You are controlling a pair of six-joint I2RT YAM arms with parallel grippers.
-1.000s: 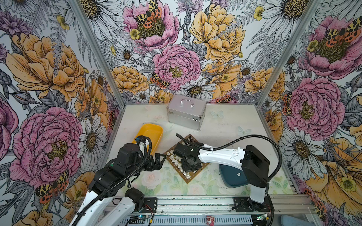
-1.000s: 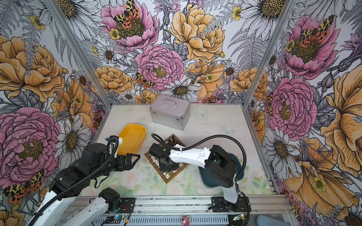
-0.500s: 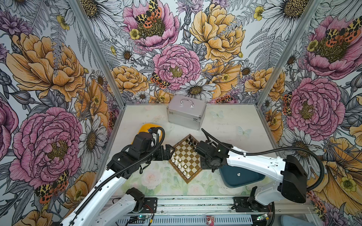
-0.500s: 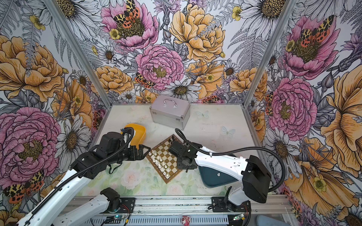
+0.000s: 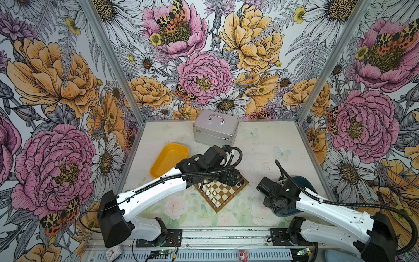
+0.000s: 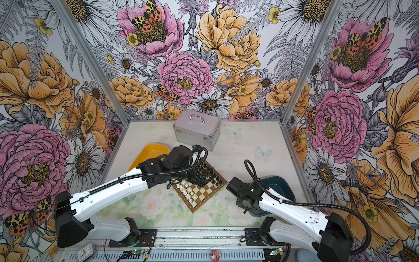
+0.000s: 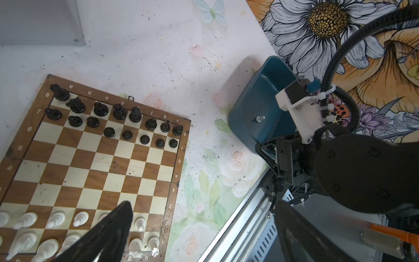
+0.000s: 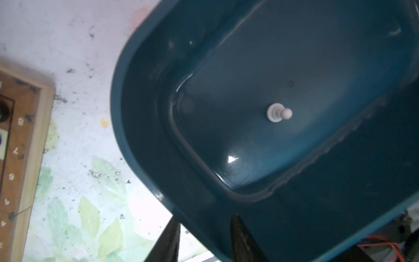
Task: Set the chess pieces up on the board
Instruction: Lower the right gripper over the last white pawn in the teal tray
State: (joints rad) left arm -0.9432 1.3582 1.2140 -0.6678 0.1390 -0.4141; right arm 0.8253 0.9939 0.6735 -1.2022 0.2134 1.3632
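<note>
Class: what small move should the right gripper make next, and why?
Probably shift the right gripper over the white pawn and lower around it. Its jaws stand apart and empty, and that pawn is alone in the teal tray, off the board.

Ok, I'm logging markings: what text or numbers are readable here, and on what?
"a b c d", "g h": board rim beside the black pieces.
"8 7 6 5 4 3 2": same rim, side edge.
Silver case, teal tray: nothing readable.
Front clock dial: too small.
</note>
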